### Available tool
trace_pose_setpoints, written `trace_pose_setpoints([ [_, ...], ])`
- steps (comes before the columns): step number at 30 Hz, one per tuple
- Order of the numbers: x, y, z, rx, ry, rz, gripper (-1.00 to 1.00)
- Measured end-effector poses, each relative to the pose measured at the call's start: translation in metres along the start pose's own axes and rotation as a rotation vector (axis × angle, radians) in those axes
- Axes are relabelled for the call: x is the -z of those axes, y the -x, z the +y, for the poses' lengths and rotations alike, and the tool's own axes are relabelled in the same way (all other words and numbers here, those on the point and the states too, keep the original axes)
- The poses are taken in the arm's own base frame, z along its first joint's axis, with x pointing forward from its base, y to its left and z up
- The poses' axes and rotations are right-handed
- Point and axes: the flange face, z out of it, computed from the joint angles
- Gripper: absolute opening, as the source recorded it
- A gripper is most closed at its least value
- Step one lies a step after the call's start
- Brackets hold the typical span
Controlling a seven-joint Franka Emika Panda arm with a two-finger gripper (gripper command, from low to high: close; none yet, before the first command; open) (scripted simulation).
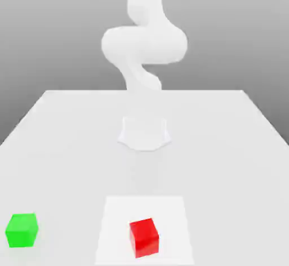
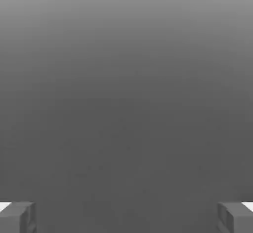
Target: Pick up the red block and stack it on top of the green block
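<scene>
A: At the near edge of the table (image 1: 62,146), what sits closest to the exterior camera?

B: Two cubes. The red block (image 1: 144,237) lies near the middle of the front edge, a little toward the exterior view's right of centre, turned slightly so one corner faces the camera. It rests on a paler square patch (image 1: 169,214) of the tabletop. The green block (image 1: 22,229) stands well apart from it, far over on the exterior view's left, close to that side's table edge and on the plain surface.

A: Do they touch anything?

B: Only the table. Neither touches the other, and nothing rests on top of either.

A: And further back?

B: Past the pale patch, around the table's middle, a faint whitish base (image 1: 144,133) sits on the surface. Above and behind it the white arm (image 1: 144,42) rises, bends in a thick curve and runs up out of the frame.

A: What about the gripper (image 2: 126,217)?

B: In the hand view its two grey fingertips (image 2: 18,217) stand at opposite corners, spread wide, with nothing between them but an even grey background. It grips nothing.
</scene>
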Motion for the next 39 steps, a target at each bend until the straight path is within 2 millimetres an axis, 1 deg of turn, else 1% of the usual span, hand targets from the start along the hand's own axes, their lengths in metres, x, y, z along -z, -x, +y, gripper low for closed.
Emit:
trace_pose_setpoints([
  [2,-0.045,0.002,0.004,0.021,0.035,-0.056,0.00],
  [5,-0.107,0.012,0.015,0.051,0.087,-0.133,0.00],
  [8,-0.165,0.027,0.029,0.082,0.139,-0.208,0.00],
  [11,-0.220,0.047,0.048,0.113,0.193,-0.281,0.00],
  [16,-0.300,0.090,0.090,0.168,0.286,-0.398,0.00],
  [19,-0.341,0.121,0.121,0.203,0.344,-0.467,0.00],
  [21,-0.365,0.142,0.143,0.226,0.385,-0.511,0.00],
  [23,-0.385,0.163,0.167,0.250,0.426,-0.553,0.00],
  [24,-0.395,0.171,0.176,0.256,0.435,-0.564,0.00],
  [28,-0.432,0.195,0.201,0.262,0.444,-0.573,0.00],
  [29,-0.439,0.201,0.207,0.262,0.444,-0.574,-1.00],
  [34,-0.439,0.201,0.207,0.262,0.445,-0.574,-1.00],
  [35,-0.443,0.203,0.209,0.262,0.445,-0.575,-1.00],
  [37,-0.434,0.198,0.203,0.263,0.445,-0.574,-1.00],
  [39,-0.419,0.187,0.193,0.263,0.445,-0.574,-1.00],
])
